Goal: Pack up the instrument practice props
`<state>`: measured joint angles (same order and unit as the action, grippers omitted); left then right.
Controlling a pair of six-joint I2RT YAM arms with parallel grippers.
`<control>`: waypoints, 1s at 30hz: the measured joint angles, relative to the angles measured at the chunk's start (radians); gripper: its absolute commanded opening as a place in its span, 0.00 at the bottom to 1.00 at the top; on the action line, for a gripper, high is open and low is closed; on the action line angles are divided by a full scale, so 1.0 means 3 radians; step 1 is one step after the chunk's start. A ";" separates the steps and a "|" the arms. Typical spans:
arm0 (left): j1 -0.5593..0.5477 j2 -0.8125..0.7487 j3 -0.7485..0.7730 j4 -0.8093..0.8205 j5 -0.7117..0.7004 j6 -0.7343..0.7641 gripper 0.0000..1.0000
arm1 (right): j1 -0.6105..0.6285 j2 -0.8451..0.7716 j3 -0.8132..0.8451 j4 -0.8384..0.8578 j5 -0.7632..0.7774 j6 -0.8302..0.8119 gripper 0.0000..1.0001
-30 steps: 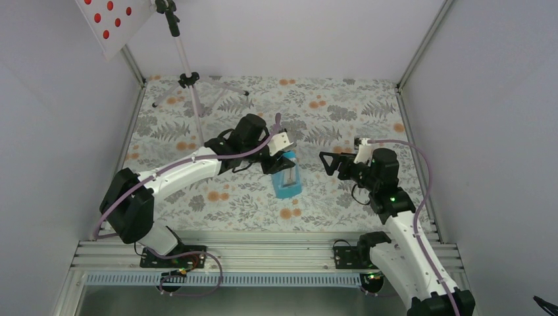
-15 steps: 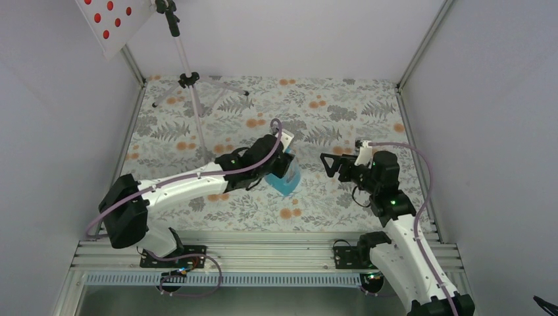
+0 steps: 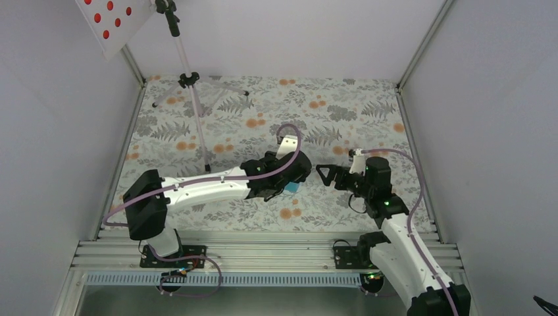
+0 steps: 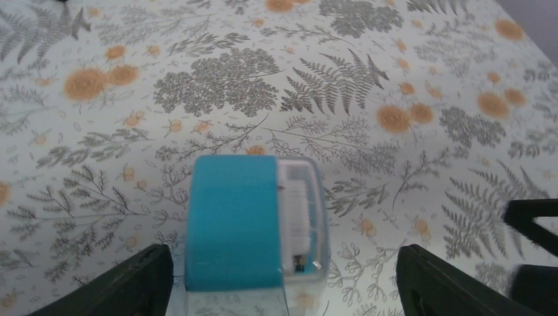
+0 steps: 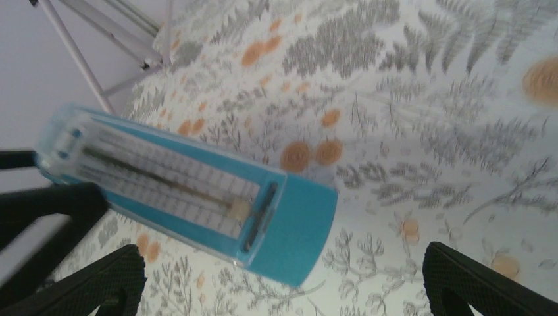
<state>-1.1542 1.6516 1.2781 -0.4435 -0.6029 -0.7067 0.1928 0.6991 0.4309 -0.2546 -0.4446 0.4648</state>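
- L gripper (image 4: 284, 260): jaws spread wide and holding nothing. They straddle the turquoise metronome (image 4: 233, 224), w/ a gap on both sides, tighter on the L finger's side.
- R gripper (image 3: 322, 173): also wide open and empty, just beside the metronome and facing it. Its wrist cam shows the clear pendulum cover and turquoise base filling the space ahead.
- Metronome: mid-table on the floral cloth (image 3: 368, 112), apparently standing up between the two grippers. Can't tell if it's fully upright.
- Step, as I read it: picking up the metronome. Grasp is lined up but not yet closed.
- Next move calls for closing the R jaws on the turquoise body. It's tapered, so it could slip; grip low and square.
- Music stand (image 3: 191, 92): upright at far L, well apart, not packed yet.
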 measured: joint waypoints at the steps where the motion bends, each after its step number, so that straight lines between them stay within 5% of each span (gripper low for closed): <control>1: -0.0018 -0.0013 -0.0004 -0.0001 0.0009 -0.0010 0.91 | 0.0000 0.0019 -0.0064 0.0039 -0.0060 0.0029 1.00; 10: 0.0043 -0.0595 -0.0103 0.0132 0.0422 0.0388 1.00 | 0.0058 0.0245 -0.0450 0.0299 -0.0407 0.0253 0.95; 15: 0.0752 -0.1059 -0.0130 0.0207 0.0945 0.0860 1.00 | 0.0470 0.0539 -0.0464 0.0552 -0.0378 0.0299 0.82; 24: 0.1956 -0.1605 -0.0427 0.0253 0.1485 0.1699 1.00 | 0.1081 0.1013 -0.0570 0.0952 0.0158 0.0366 0.81; 30: 0.2206 -0.1853 -0.0894 0.0467 0.1486 0.2064 1.00 | 0.1216 0.1441 -0.0570 0.1219 0.0407 0.0361 0.82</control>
<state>-0.4923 1.0958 1.0100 -0.3035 -0.1570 -0.0875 0.5575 1.1313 0.2600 0.1112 -0.3225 0.5732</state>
